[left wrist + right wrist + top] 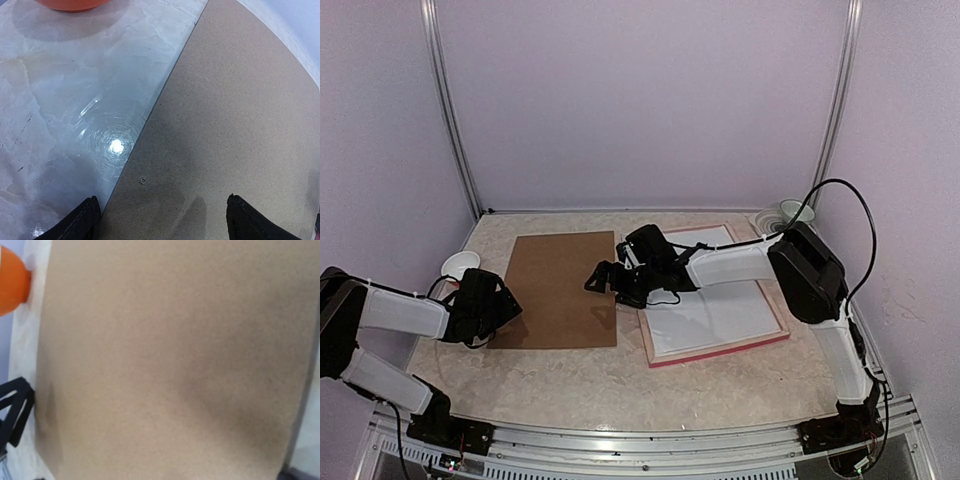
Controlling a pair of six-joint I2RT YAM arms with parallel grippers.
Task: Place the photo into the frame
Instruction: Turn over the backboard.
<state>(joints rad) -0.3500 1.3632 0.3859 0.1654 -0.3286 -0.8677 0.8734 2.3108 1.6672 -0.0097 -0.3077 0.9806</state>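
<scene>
The frame [772, 300] lies on its face at the right of the table, pale wood up and pink along its edges, with a white sheet [720, 310] inside it. The photo's picture side shows in no view. A plain brown backing board [565, 290] lies flat to the left of the frame. My left gripper [510, 305] is open low over the board's left edge [162, 197], one fingertip [85, 220] over the table and the other over the board. My right gripper [600, 278] hangs open above the board's right edge; its wrist view is filled by the board [170, 360].
An orange bowl [70, 4] with a white inside [460, 265] stands just beyond my left gripper, also at the left of the right wrist view [10, 280]. A pale green bowl and a clear ridged plate sit at the back right corner. The glossy marble table [720, 385] ends at walls.
</scene>
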